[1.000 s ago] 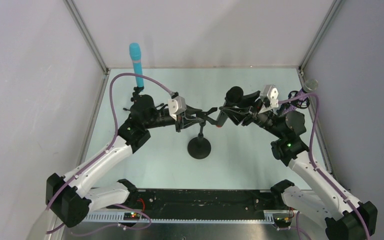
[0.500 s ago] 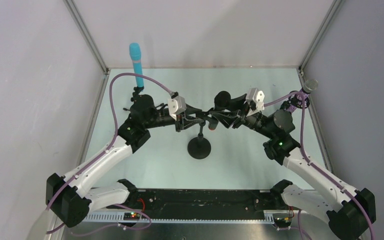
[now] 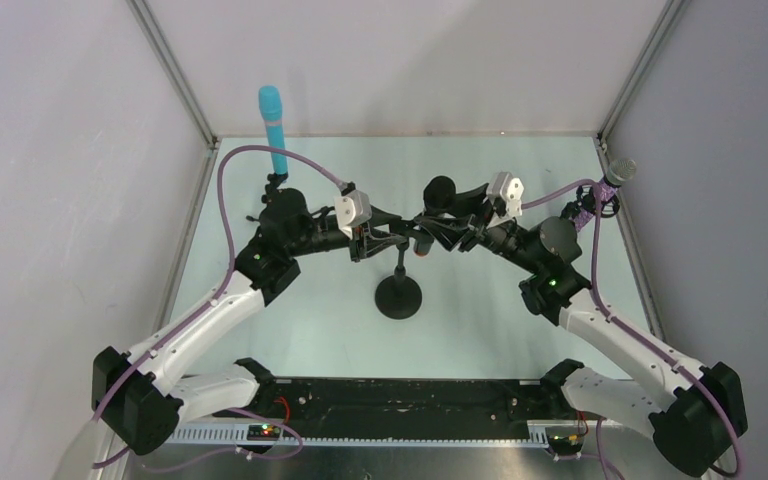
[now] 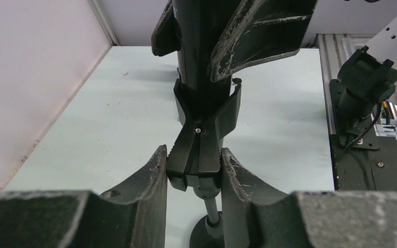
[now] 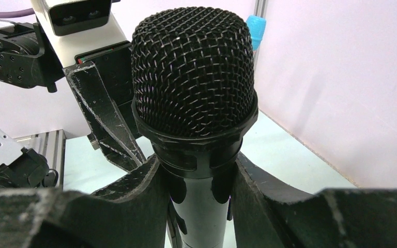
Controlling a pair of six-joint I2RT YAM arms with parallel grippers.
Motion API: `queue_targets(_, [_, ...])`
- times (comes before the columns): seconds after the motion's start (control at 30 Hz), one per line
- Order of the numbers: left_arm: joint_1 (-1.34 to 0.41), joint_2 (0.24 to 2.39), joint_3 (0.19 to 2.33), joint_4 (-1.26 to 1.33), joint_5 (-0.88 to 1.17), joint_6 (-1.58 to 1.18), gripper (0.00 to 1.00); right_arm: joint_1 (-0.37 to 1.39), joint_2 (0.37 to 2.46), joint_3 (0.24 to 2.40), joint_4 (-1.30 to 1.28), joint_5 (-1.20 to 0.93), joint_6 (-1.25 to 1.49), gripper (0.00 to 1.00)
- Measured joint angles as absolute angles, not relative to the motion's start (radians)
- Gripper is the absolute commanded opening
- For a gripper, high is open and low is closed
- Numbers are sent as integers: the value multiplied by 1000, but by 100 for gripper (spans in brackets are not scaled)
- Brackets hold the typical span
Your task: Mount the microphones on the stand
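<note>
Leftward the right gripper [image 5: 196, 166] has carried the black microphone [image 5: 192, 88], jaws clamped on its body; its lower end now reaches the clip [image 4: 202, 132] of the stand [image 3: 398, 297]; the left gripper [image 4: 193, 164] flanks that clip, jaws partly apart; whether they press it I cannot tell.

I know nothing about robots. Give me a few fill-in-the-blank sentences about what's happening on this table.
The right gripper holds a microphone whose mesh head is ___. On the stand, the left gripper has a finger either side of the ___. The cyan microphone stands upright at the table's far ___ corner.
Missing words: black; clip; left.
</note>
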State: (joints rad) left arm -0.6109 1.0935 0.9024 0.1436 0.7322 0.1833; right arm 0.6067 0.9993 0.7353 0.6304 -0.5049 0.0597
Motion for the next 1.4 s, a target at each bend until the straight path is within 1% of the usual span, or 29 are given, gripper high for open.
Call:
queue_targets(0.9, [-608,1093,902,139,728,184,0,643,1035,735,686,-469,85,0])
queue_targets(0.97, [-607,1093,902,138,727,184,2,646,1037,735,688,-464,82,0])
queue_targets(1.03, [-607,1093,902,138,727,184,6,648,1037,735,688,-459,78,0])
queue_targets(1.1, [-607,1093,902,137,727,184,17,650,1037,735,688,-456,75,0])
queue_targets(1.13, [-607,1092,902,137,726,184,28,651,1037,735,688,-456,75,0])
queue_targets(1.17, [-607,1092,902,136,726,184,35,651,1037,735,688,-455,74,0])
queue_targets(1.23, [-607,1092,902,136,725,184,64,651,1037,735,688,-453,74,0])
queue_targets(1.27, [-607,1092,902,136,726,186,71,652,1038,735,688,-453,75,0])
queue_targets(1.3, [-608,1093,902,138,728,189,82,653,1039,735,688,-453,76,0])
queue_targets(1.37, [-612,1093,903,132,727,191,97,661,1042,735,691,-453,77,0])
queue_targets(1.4, [-614,1093,903,130,727,195,98,662,1044,735,693,-453,76,0])
